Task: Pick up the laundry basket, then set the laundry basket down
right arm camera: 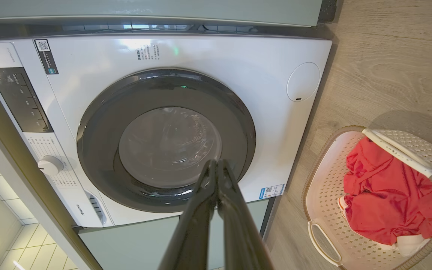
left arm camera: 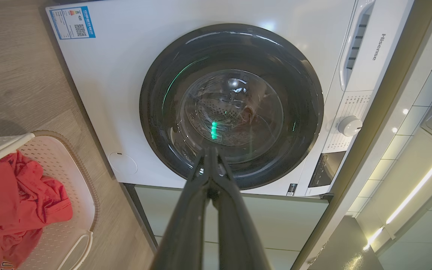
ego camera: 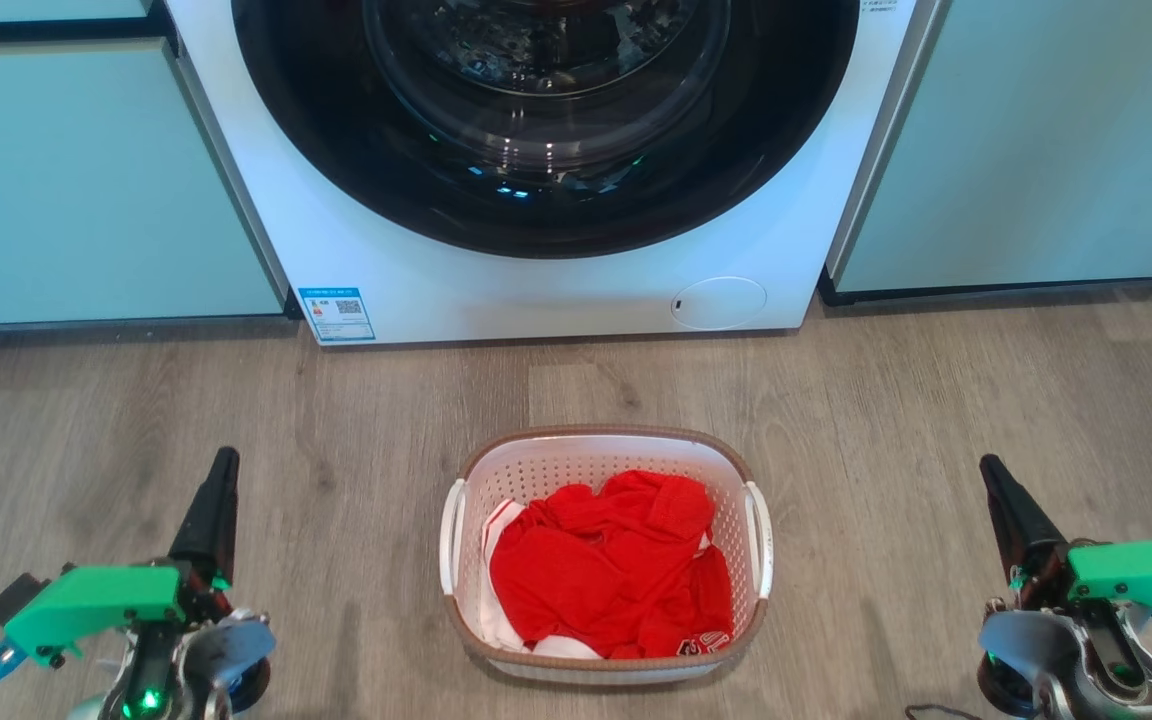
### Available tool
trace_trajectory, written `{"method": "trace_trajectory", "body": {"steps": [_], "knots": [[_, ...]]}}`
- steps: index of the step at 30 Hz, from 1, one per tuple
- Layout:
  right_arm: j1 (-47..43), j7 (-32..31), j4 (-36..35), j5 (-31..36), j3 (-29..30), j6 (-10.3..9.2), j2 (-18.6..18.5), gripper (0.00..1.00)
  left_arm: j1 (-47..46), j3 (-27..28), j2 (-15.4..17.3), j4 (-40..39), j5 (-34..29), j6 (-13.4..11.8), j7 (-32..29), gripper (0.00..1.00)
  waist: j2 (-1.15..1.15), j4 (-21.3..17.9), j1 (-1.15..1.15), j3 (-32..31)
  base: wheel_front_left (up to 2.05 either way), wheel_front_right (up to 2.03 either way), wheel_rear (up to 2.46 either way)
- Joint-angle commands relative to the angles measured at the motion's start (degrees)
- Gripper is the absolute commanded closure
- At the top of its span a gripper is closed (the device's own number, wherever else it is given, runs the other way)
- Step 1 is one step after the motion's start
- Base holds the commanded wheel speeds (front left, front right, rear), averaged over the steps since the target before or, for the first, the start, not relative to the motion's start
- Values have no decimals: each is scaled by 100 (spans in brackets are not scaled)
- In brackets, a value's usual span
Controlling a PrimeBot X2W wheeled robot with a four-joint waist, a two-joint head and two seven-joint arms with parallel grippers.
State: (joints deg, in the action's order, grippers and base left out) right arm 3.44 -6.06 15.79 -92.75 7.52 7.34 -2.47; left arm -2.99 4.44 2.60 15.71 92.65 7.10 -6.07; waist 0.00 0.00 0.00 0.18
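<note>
The left gripper [ego camera: 224,464] and right gripper [ego camera: 989,468] each hold their long, dark, tapering fingers [left arm camera: 195,210] pressed together, empty. Between them, well apart from both, the laundry basket [ego camera: 596,462] sits on the grey wood-grain floor [ego camera: 886,400]. It is rounded, perforated white plastic with a brown woven-look rim, and holds crumpled red cloth [ego camera: 606,570]. Behind it stands a glossy white washing machine [ego camera: 496,290].

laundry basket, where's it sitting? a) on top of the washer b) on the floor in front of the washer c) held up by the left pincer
b: the laundry basket sits on the wood floor before the washer, left pincer and right pincer clear of it
</note>
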Motion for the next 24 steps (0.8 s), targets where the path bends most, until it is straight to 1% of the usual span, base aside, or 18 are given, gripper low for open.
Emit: {"method": "trace_trajectory", "body": {"steps": [1, 24], "knots": [[274, -44, -177, 59, -99, 14, -41, 100, -320, 209, 28, -167, -50, 39, -43, 100, 0, 0, 0, 0, 0, 0, 0], [274, -43, -177, 59, -100, 14, -41, 100, -320, 208, 28, -167, -49, 39, -42, 100, 0, 0, 0, 0, 0, 0, 0]]}}
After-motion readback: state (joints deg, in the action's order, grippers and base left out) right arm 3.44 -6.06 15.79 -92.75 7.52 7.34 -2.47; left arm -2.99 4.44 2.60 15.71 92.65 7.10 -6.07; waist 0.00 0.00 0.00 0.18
